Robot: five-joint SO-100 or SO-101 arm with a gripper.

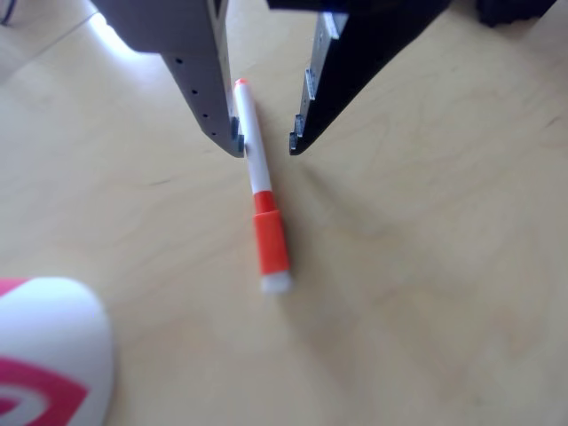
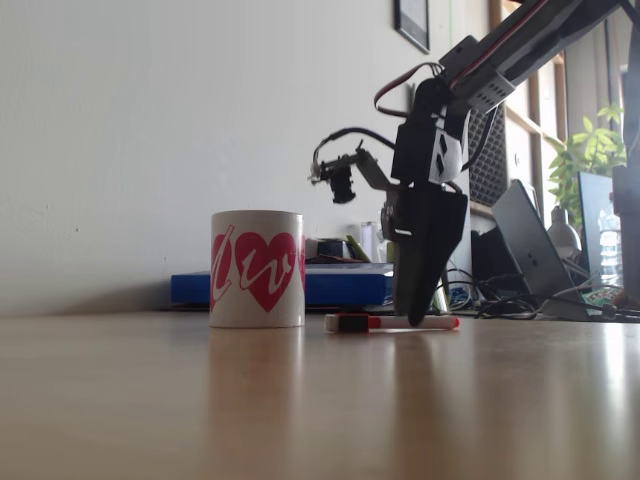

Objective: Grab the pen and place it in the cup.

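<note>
The pen lies flat on the light wooden table, its white barrel running from a small orange tip at the top down to an orange-red cap with a whitish end. My gripper is open and reaches down over the barrel: the grey finger touches the pen's left side, the black finger stands apart on the right. In the fixed view the gripper reaches down to the pen on the table. The cup, white with pink heart shapes, stands upright left of the pen; its rounded side shows at the bottom left.
A blue flat object lies behind the cup along the wall. Cables, a laptop and a plant crowd the right background. Bare wooden tabletop stretches toward the camera.
</note>
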